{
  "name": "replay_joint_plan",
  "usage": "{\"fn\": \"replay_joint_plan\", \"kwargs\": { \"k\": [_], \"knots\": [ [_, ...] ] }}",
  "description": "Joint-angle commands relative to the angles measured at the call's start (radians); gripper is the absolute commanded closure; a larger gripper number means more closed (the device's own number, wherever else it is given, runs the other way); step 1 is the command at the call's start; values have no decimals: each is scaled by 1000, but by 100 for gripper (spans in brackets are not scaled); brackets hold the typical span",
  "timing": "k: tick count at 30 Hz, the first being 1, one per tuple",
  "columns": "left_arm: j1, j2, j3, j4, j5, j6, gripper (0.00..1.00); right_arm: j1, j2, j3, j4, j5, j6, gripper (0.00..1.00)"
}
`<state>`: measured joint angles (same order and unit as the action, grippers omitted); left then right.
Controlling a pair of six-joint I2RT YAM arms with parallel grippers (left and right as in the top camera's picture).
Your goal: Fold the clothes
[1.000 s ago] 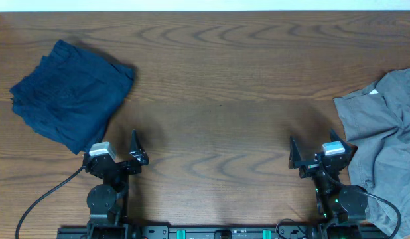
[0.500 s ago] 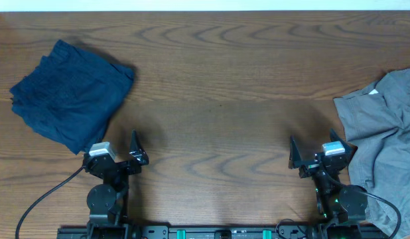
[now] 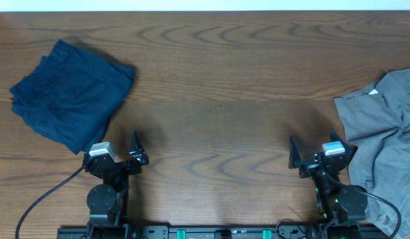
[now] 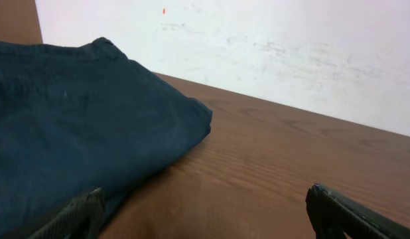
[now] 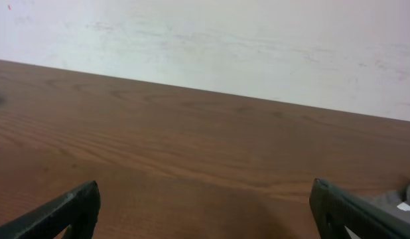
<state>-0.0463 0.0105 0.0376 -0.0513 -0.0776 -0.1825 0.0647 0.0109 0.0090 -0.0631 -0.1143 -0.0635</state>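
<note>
The light grey shorts (image 3: 385,141) lie crumpled at the table's right edge; a corner of them shows in the right wrist view (image 5: 399,201). A folded dark navy garment (image 3: 71,93) lies at the far left; it fills the left of the left wrist view (image 4: 72,126). My left gripper (image 3: 120,154) is open and empty at the front left, just in front of the navy garment; its fingers frame bare wood (image 4: 204,207). My right gripper (image 3: 320,151) is open and empty at the front right, beside the grey shorts (image 5: 204,202).
The brown wooden table (image 3: 218,86) ends at a white wall along its far edge (image 5: 211,40). Black cables run from both arm bases at the front edge (image 3: 39,199).
</note>
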Motion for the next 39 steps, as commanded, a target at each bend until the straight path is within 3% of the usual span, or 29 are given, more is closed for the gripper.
{"fn": "replay_joint_plan", "kwargs": {
  "k": [1, 10, 15, 21, 27, 33, 39],
  "knots": [
    [5, -6, -33, -14, 6, 6, 2, 6, -6, -3, -2, 6, -10, 1],
    [4, -6, -33, -14, 7, 6, 2, 6, -6, -3, 1, 2, 13, 1],
    [4, -6, -32, -18, 41, 6, 2, 6, -3, -2, -1, 2, 165, 1],
    [4, 63, 53, -156, 108, 2, 2, 6, 69, 83, -98, 55, 168, 1],
    [4, 263, 279, -337, 123, 2, 2, 6, 325, 297, -280, 141, 167, 1],
    [4, 525, 537, -513, 123, 2, 2, -22, 739, 578, -465, 193, 137, 1],
    [4, 701, 675, -586, 126, 2, 2, -47, 1048, 759, -440, 206, 121, 1]
  ]
}}
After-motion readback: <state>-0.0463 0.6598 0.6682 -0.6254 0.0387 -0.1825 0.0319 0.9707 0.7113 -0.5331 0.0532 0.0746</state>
